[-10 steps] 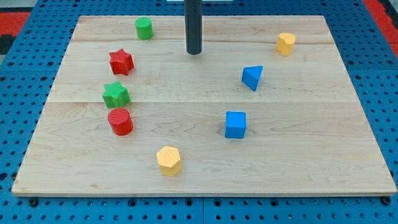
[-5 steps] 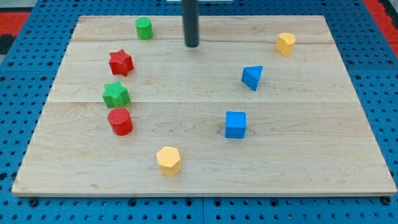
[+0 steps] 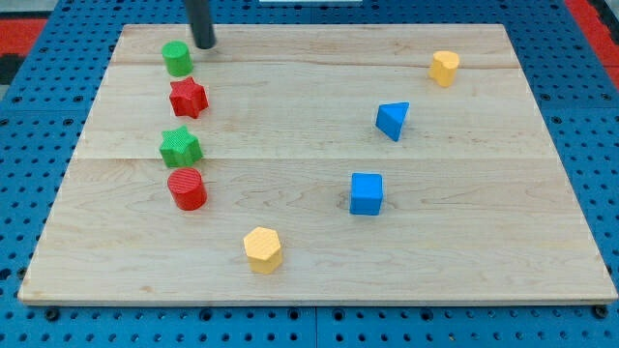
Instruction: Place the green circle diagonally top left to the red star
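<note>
green circle [image 3: 177,59] shoved left, just lower-left of my tip [image 3: 203,44]

eight blocks sit on the board: two green, a circle [image 3: 176,59] and a star [image 3: 180,148]; two red, a star [image 3: 189,98] and a cylinder [image 3: 187,188]; two blue, a triangle [image 3: 391,120] and a cube [image 3: 367,193]; two yellow, upper right [image 3: 444,68] and a hexagon [image 3: 263,249].

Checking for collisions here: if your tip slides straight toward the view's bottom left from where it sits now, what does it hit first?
Probably the green circle, just down-left of my tip; the red star sits right beyond it. Depth is hard to judge.
</note>
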